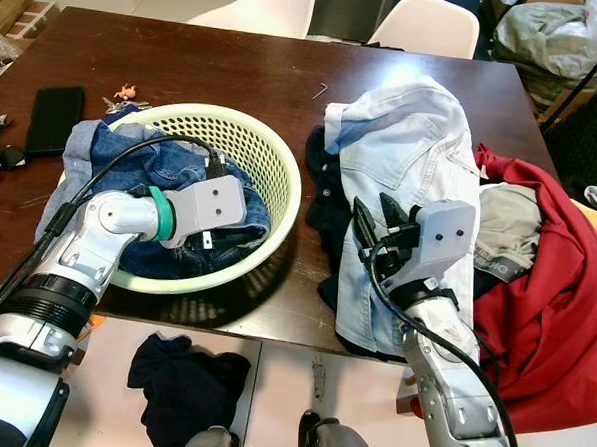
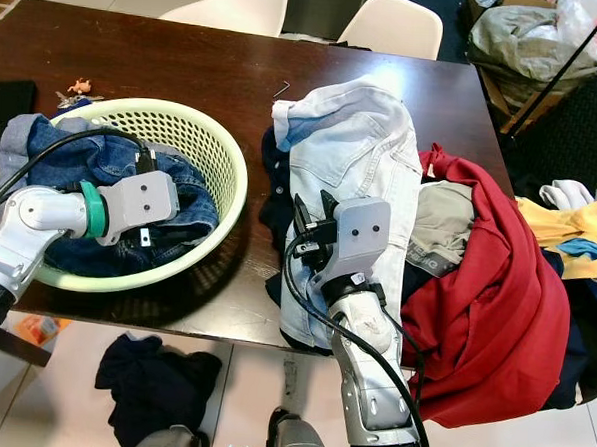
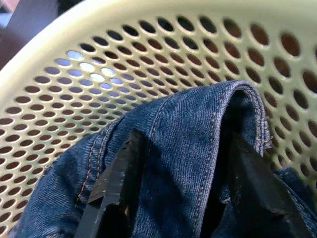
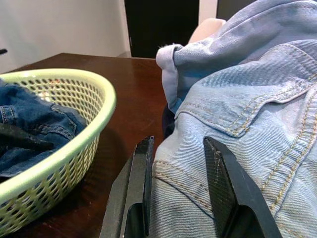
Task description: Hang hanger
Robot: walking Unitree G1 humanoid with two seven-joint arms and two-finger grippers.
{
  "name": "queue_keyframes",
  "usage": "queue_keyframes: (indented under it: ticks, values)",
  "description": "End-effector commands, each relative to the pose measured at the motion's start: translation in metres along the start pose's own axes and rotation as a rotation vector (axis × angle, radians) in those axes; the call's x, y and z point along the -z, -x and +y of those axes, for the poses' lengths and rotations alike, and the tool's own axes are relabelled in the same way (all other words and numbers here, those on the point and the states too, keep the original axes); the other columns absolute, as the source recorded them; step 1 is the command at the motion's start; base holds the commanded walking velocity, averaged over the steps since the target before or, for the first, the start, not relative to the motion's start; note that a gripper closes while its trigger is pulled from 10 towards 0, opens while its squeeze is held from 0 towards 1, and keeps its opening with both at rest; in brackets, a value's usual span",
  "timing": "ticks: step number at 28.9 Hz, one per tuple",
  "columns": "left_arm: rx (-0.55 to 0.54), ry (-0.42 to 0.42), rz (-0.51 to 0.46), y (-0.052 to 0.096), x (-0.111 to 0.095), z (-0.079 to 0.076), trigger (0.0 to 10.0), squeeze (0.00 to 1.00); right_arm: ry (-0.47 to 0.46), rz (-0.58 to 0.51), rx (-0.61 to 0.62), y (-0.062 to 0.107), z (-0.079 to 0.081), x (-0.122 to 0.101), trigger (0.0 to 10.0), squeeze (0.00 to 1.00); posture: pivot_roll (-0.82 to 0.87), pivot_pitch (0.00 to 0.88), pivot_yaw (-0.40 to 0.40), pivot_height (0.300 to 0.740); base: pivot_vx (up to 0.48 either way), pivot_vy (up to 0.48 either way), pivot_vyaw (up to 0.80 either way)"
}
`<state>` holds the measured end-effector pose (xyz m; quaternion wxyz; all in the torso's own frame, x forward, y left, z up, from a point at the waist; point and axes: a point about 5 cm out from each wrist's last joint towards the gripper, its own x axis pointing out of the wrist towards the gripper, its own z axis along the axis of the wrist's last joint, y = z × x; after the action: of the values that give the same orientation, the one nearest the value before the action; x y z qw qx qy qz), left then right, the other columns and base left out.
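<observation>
Item count: one pale green perforated plastic basket (image 1: 281, 173); one dark blue denim garment (image 1: 171, 167); one light blue denim jacket (image 1: 413, 149); one red fabric garment (image 1: 545, 297); two white moulded chairs (image 1: 424, 25); one black phone (image 1: 56, 119).

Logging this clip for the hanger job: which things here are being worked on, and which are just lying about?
No hanger can be seen.

Being handled:
- dark jeans in the green basket, left gripper open around a fold
- light denim jacket, right gripper open against them

Lying about:
- red garment
- dark cloth on the floor
- black phone
- white chairs
</observation>
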<state>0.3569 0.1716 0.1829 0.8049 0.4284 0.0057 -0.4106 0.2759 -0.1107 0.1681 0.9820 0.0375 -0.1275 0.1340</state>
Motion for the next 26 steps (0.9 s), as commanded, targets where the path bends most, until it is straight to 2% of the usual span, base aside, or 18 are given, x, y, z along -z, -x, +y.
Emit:
queue_keyframes:
  ticks: [1, 2, 3, 7, 10, 14, 18, 19, 21, 22, 23, 24, 25, 26]
  values:
    - [0.000, 0.009, 0.077, 0.002, 0.014, -0.003, 4.8, 0.00, -0.040, 0.031, 0.008, 0.004, 0.001, 0.004, 10.0, 0.00, -0.01, 0.120, 0.045, 0.733, 0.000, 0.000, 0.00]
    - [0.000, 0.009, 0.077, 0.002, 0.014, -0.003, 4.8, 0.00, -0.040, 0.031, 0.008, 0.004, 0.001, 0.004, 10.0, 0.00, -0.01, 0.120, 0.045, 0.733, 0.000, 0.000, 0.00]
    - [-0.034, 0.007, 0.122, 0.003, 0.021, -0.001, 0.0, 0.00, -0.056, 0.026, 0.004, 0.003, 0.003, 0.002, 10.0, 0.00, -0.01, 0.120, 0.045, 0.733, 0.000, 0.000, 0.00]
    - [-0.087, 0.000, 0.162, 0.005, 0.026, 0.004, 0.0, 0.00, -0.068, 0.022, -0.001, 0.003, 0.004, 0.000, 10.0, 0.00, -0.01, 0.120, 0.045, 0.733, 0.000, 0.000, 0.00]
    - [-0.203, -0.014, 0.141, 0.004, 0.019, 0.017, 0.0, 0.00, -0.069, 0.017, -0.003, 0.001, 0.004, -0.001, 10.0, 0.00, 0.00, 0.123, 0.042, 0.733, 0.000, 0.000, 0.00]
    - [-0.285, -0.024, 0.113, 0.004, 0.015, 0.025, 0.0, 0.00, -0.068, 0.012, -0.007, -0.001, 0.006, -0.002, 10.0, 0.00, 0.00, 0.120, 0.040, 0.733, 0.000, 0.000, 0.00]
    - [-0.311, -0.029, 0.109, 0.003, 0.014, 0.027, 0.0, 0.00, -0.069, 0.014, -0.007, -0.001, 0.006, -0.003, 10.0, 0.00, 0.00, 0.120, 0.040, 0.733, 0.000, 0.000, 0.00]
    - [-0.473, -0.045, 0.059, 0.008, 0.003, 0.044, 0.0, 0.00, -0.068, 0.007, -0.010, -0.004, 0.006, -0.004, 10.0, 0.00, 0.01, 0.110, 0.038, 0.733, 0.000, 0.000, 0.00]
    - [-0.473, -0.045, 0.059, 0.008, 0.003, 0.044, 0.0, 0.00, -0.068, 0.007, -0.010, -0.004, 0.006, -0.004, 10.0, 0.00, 0.01, 0.110, 0.038, 0.733, 0.000, 0.000, 0.00]
    - [-0.553, -0.051, 0.031, 0.012, -0.003, 0.052, 0.0, 0.00, -0.068, 0.002, -0.011, -0.006, 0.006, -0.005, 10.0, 0.00, 0.01, 0.110, 0.038, 0.733, 0.000, 0.000, 0.00]
    - [-0.646, -0.077, -0.001, 0.017, -0.011, 0.061, 3.3, 0.00, -0.067, -0.004, -0.013, -0.008, 0.006, -0.006, 10.0, 0.00, 0.01, 0.104, 0.041, 0.733, 0.000, 0.000, 0.00]
    - [-0.646, -0.077, -0.001, 0.017, -0.011, 0.061, 3.3, 0.00, -0.067, -0.004, -0.013, -0.008, 0.006, -0.006, 10.0, 0.00, 0.01, 0.104, 0.041, 0.733, 0.000, 0.000, 0.00]
    - [-0.762, -0.085, -0.049, 0.024, -0.023, 0.070, 3.3, 0.00, -0.066, -0.012, -0.014, -0.010, 0.006, -0.007, 10.0, 0.00, 0.02, 0.100, 0.041, 0.733, 0.000, 0.000, 0.00]
    - [-0.871, -0.091, -0.106, 0.032, -0.037, 0.078, 10.0, 0.00, -0.065, -0.019, -0.017, -0.012, 0.007, -0.008, 10.0, 0.00, 0.02, 0.092, 0.039, 0.733, 0.000, 0.000, 0.00]
